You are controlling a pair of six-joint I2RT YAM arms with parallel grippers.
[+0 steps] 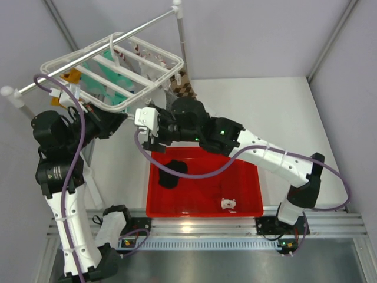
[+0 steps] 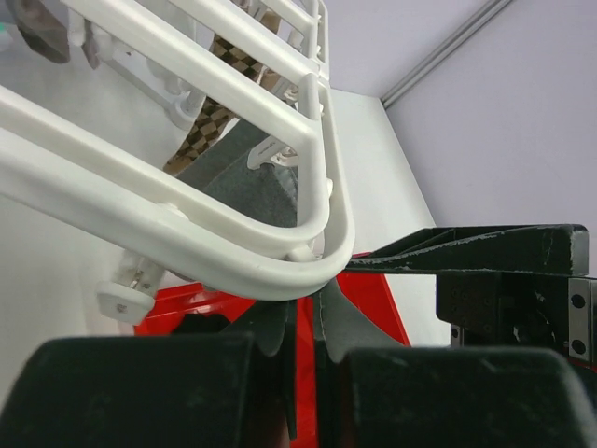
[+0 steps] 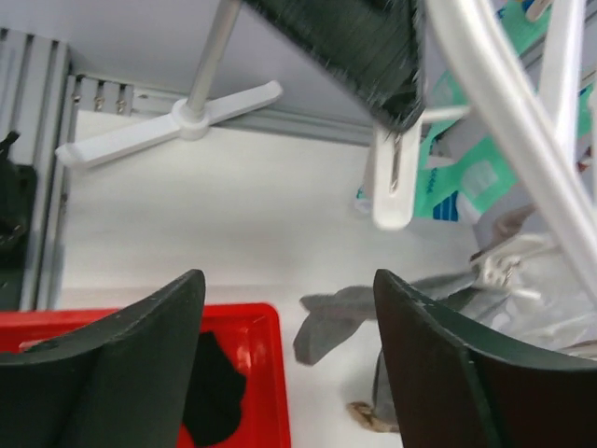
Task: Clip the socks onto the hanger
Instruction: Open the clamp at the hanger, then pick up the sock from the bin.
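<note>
The white slatted hanger (image 1: pixel 177 59) hangs from the rail at the back left. My left gripper (image 1: pixel 118 121) sits just under its near corner (image 2: pixel 233 252). Its jaws are drawn almost together, and the frame hides their tips (image 2: pixel 350 327). My right gripper (image 3: pixel 289 308) is open and empty, beside the hanger's near edge (image 1: pixel 153 140). A black sock (image 1: pixel 172 172) lies in the red tray (image 1: pixel 253 206) and also shows in the right wrist view (image 3: pixel 210 392). Dark fabric (image 3: pixel 345 47) hangs at a white clip (image 3: pixel 392 177). No dark red sock is in view.
The metal rail (image 1: pixel 147 23) stands on white-capped poles with a cross foot (image 3: pixel 191 117). Teal patterned socks (image 3: pixel 466 177), a checkered sock (image 2: pixel 210 131) and an orange sock (image 1: pixel 72 76) hang there. A grey sock (image 3: pixel 336 322) hangs from a clip. A small white item (image 1: pixel 228 204) is in the tray.
</note>
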